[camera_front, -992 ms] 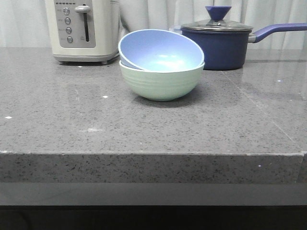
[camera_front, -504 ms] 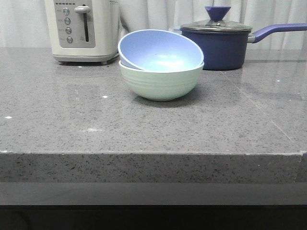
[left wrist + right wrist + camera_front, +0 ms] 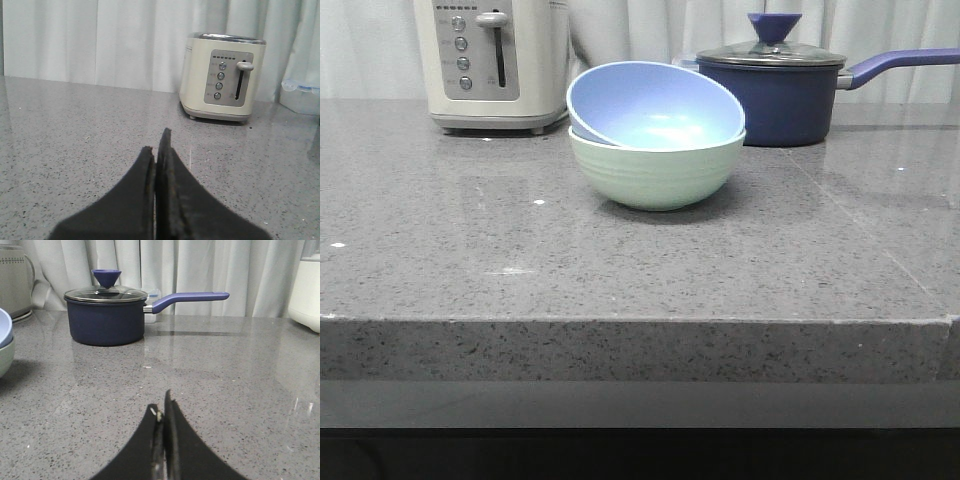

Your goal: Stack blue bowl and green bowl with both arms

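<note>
Blue bowl [image 3: 655, 105] sits tilted inside green bowl [image 3: 656, 172], centre counter [image 3: 520, 260]. Left tool [image 3: 156, 150] and right tool [image 3: 163, 412] both pressed together, empty, well apart from stack.

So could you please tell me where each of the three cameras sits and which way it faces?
Front view: faces forward over the counter at the blue bowl inside the green bowl; no arm shows.
Left wrist view: on the left arm, facing the toaster; shut left pincer shows.
Right wrist view: facing the saucepan; shut right pincer shows.
Front and right views share the saucepan.
</note>
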Controlling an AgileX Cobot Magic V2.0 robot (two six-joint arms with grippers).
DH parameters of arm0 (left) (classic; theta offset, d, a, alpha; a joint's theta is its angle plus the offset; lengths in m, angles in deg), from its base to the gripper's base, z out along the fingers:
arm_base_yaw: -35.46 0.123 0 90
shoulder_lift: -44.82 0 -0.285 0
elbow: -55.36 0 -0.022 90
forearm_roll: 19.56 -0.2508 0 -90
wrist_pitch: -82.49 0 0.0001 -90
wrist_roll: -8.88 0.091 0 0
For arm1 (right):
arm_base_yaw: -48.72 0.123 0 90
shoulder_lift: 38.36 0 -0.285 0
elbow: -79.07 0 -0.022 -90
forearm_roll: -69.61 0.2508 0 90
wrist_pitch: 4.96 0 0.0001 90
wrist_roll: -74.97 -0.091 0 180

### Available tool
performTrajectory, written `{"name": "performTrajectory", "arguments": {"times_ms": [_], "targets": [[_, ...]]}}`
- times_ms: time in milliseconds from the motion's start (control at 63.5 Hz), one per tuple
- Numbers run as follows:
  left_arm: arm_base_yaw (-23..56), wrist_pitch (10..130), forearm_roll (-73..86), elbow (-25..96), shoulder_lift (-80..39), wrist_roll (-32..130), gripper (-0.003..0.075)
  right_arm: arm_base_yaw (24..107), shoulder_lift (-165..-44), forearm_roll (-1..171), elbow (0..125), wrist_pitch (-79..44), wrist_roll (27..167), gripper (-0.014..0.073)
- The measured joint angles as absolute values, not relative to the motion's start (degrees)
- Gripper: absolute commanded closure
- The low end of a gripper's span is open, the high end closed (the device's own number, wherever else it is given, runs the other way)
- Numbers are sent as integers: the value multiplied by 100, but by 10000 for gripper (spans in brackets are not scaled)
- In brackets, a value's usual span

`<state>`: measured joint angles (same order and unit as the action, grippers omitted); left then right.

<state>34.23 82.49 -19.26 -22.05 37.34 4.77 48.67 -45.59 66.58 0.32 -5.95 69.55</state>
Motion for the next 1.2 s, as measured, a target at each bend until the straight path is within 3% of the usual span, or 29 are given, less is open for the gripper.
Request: {"name": "performTrajectory", "arguments": {"times_ms": [1197], "targets": [[3423,8249,-1926,-2205,3734,477,740,4867,-4559,7533,32,-581,7727,648]]}}
